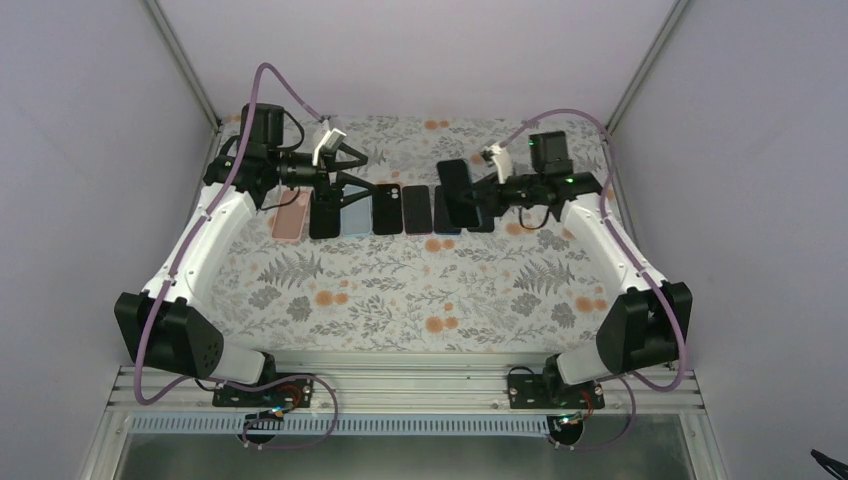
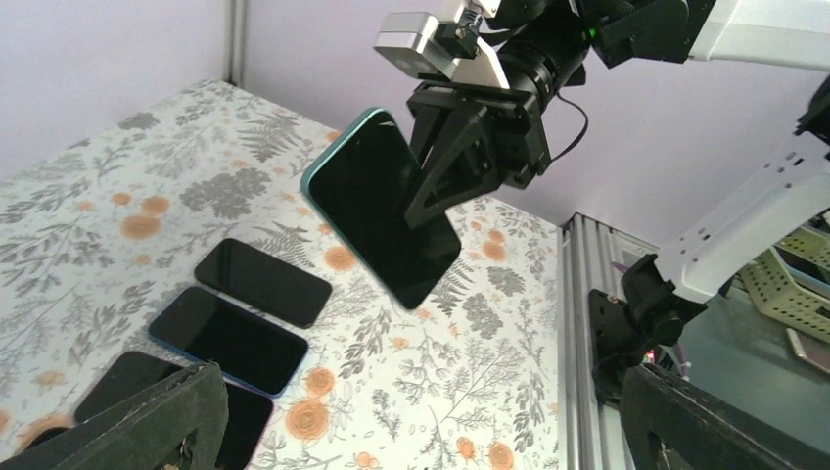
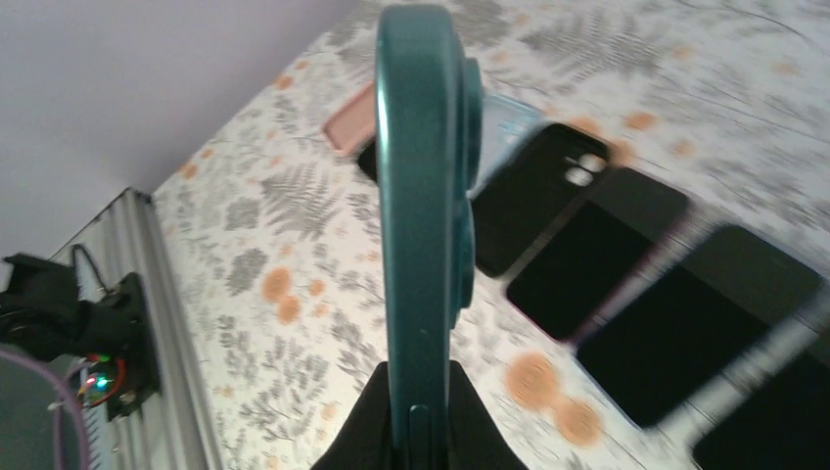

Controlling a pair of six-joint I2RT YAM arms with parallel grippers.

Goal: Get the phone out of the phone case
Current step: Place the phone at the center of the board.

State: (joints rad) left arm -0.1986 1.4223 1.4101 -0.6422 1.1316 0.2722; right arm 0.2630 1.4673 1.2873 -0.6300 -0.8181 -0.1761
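Teal phone case (image 3: pixel 416 196) fills R wrist view edge-on, its lower end clamped by the right gripper (image 3: pixel 415 426), jaws closed tight on it. L wrist view and top view show the front: dark phone (image 2: pixel 387 211) seated in that case, tilted, held up off the table (image 1: pixel 400 290). L wrist view has the left gripper (image 2: pixel 421 431) spread wide, nothing in it. Top view: row of dark phones (image 1: pixel 402 210) flat on floral table, pink case (image 1: pixel 290 214) at left end; pale lilac walls (image 1: pixel 420 50).
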